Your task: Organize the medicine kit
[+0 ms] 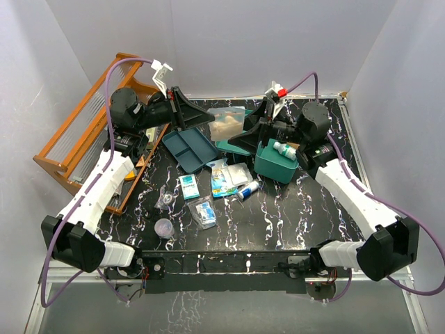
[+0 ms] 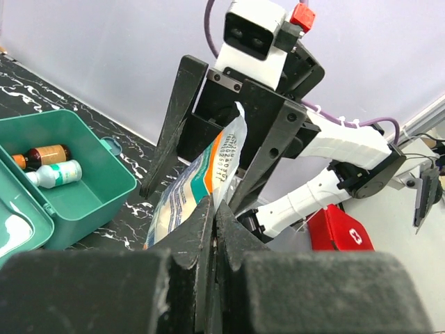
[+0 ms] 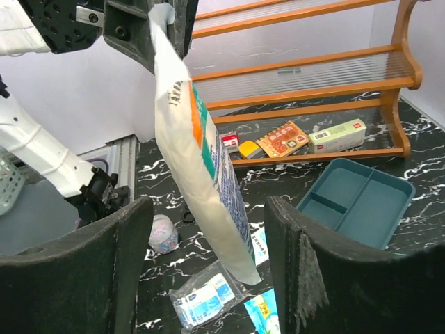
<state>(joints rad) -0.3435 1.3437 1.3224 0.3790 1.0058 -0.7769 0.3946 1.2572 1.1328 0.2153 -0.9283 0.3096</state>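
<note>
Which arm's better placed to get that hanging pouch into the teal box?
Probably right. The right gripper is open, straddling the pouch pinched by the left gripper, and the teal box sits beside the right arm.

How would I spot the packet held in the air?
Look above the far middle of the black marbled table, left of the teal-green plastic box. The left end effector pinches a white packet with orange and green bands; other packets lie flat.
</note>
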